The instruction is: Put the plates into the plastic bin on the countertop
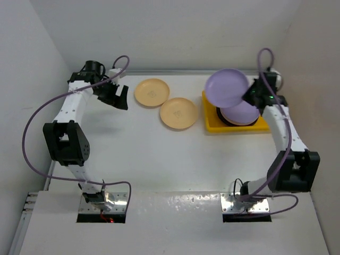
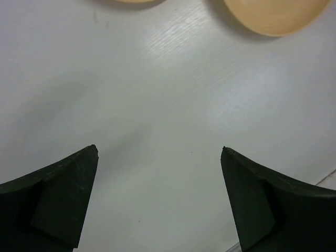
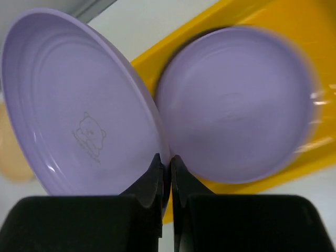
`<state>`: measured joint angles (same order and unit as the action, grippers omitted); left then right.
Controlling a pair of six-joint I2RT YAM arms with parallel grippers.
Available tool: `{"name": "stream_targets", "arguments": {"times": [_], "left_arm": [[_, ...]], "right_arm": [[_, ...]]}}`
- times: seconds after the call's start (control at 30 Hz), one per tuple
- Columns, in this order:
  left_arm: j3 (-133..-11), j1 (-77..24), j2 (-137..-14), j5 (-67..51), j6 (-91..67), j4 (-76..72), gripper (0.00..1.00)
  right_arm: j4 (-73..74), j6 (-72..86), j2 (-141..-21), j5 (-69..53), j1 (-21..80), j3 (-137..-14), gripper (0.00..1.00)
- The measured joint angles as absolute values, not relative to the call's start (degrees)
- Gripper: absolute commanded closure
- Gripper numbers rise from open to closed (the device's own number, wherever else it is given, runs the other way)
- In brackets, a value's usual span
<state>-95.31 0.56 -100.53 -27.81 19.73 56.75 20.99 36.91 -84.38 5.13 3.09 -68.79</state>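
- Right gripper (image 3: 167, 160) pinches a lavender plate (image 3: 79, 115) by its rim, tilted over the bin (image 1: 209, 126) — probably to lay on the stack (image 1: 241, 112).
- Left gripper (image 2: 160, 153) spread, empty — near two orange plates (image 1: 179, 113).

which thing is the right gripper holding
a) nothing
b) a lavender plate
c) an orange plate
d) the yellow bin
b: the right gripper is pinched shut on the rim of a lavender plate, held tilted above the yellow bin.
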Motion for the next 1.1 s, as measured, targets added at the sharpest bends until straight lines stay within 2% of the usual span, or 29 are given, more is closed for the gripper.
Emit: {"name": "stream_targets", "arguments": {"times": [0.13, 0.3, 0.37, 0.43, 0.47, 0.53, 0.7, 0.87, 0.97, 1.0, 1.03, 1.1], "left_arm": [[-95.3, 4.0, -101.4, -26.5, 18.6, 56.3, 0.00], [-95.3, 4.2, -102.7, -26.7, 18.1, 56.2, 0.00], [-95.3, 4.2, -102.8, -26.7, 17.9, 56.2, 0.00], [-95.2, 4.2, -102.9, -26.8, 17.9, 56.1, 0.00], [-95.1, 4.2, -102.9, -26.8, 17.9, 56.1, 0.00], [-94.7, 4.3, -102.9, -26.8, 17.9, 56.0, 0.00], [-93.8, 4.5, -102.9, -27.1, 18.2, 56.2, 0.00], [-93.1, 4.9, -102.9, -27.3, 18.5, 56.2, 0.00], [-92.7, 4.9, -102.8, -27.7, 18.6, 56.2, 0.00], [-92.6, 4.9, -102.8, -27.7, 18.6, 56.2, 0.00], [-92.4, 4.9, -102.9, -27.8, 18.6, 56.3, 0.00], [-92.4, 4.9, -102.9, -27.8, 18.6, 56.3, 0.00]], "right_arm": [[24.8, 37.4, -82.4, 5.2, -12.2, -68.4, 1.00], [29.2, 37.0, -88.8, 2.3, -17.6, -69.5, 1.00], [30.0, 36.9, -92.6, 1.4, -17.9, -71.0, 0.81], [30.3, 36.8, -96.2, 0.8, -18.3, -72.4, 0.56], [30.3, 36.6, -97.6, 0.9, -18.4, -73.0, 0.31], [31.0, 35.4, -100.3, 0.8, -18.6, -74.1, 0.21], [33.4, 32.4, -104.1, 4.0, -18.1, -77.8, 0.18], [33.9, 28.7, -99.7, 11.7, -11.8, -77.5, 0.16], [32.6, 28.3, -92.9, 17.7, -1.7, -76.0, 0.24], [31.6, 29.1, -90.8, 18.3, 2.2, -75.7, 0.34], [30.1, 30.6, -89.1, 18.4, 6.5, -75.3, 0.38], [26.7, 35.0, -87.4, 17.2, 14.6, -74.1, 0.40]]}}
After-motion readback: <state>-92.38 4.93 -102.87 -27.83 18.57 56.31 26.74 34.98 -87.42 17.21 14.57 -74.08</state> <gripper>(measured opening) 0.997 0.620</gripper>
